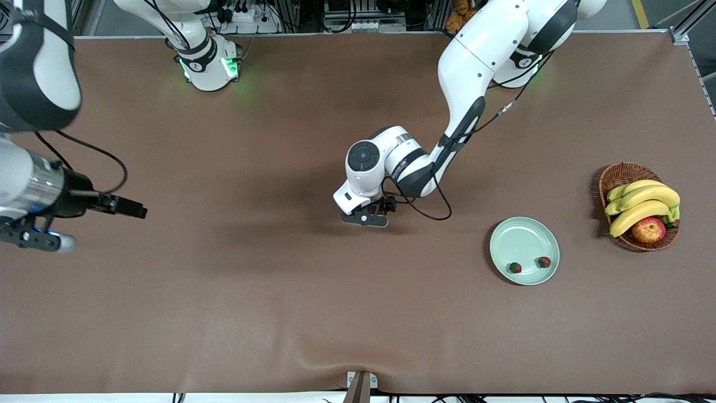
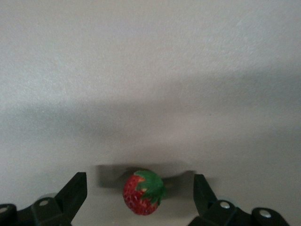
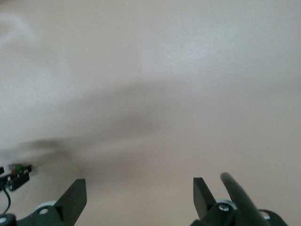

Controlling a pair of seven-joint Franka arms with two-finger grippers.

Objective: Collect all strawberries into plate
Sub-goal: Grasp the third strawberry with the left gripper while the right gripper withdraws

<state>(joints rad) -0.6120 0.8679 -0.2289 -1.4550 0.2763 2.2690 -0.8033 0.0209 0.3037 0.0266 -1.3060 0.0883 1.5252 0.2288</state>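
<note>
One strawberry (image 2: 143,193), red with a green cap, lies on the brown table between the fingers of my left gripper (image 2: 140,176), which is open and touches nothing. In the front view that gripper (image 1: 366,217) is low over the middle of the table and hides this berry. The pale green plate (image 1: 523,238) sits toward the left arm's end, with two strawberries (image 1: 514,267) (image 1: 543,261) lying on its edge nearest the front camera. My right gripper (image 1: 36,239) is moving at the right arm's end of the table, open (image 3: 139,181) and with nothing in it.
A wicker basket (image 1: 621,170) with bananas (image 1: 643,204) and a red-yellow apple (image 1: 649,229) stands beside the plate, closer to the table's end. A cable (image 1: 430,210) loops off the left wrist.
</note>
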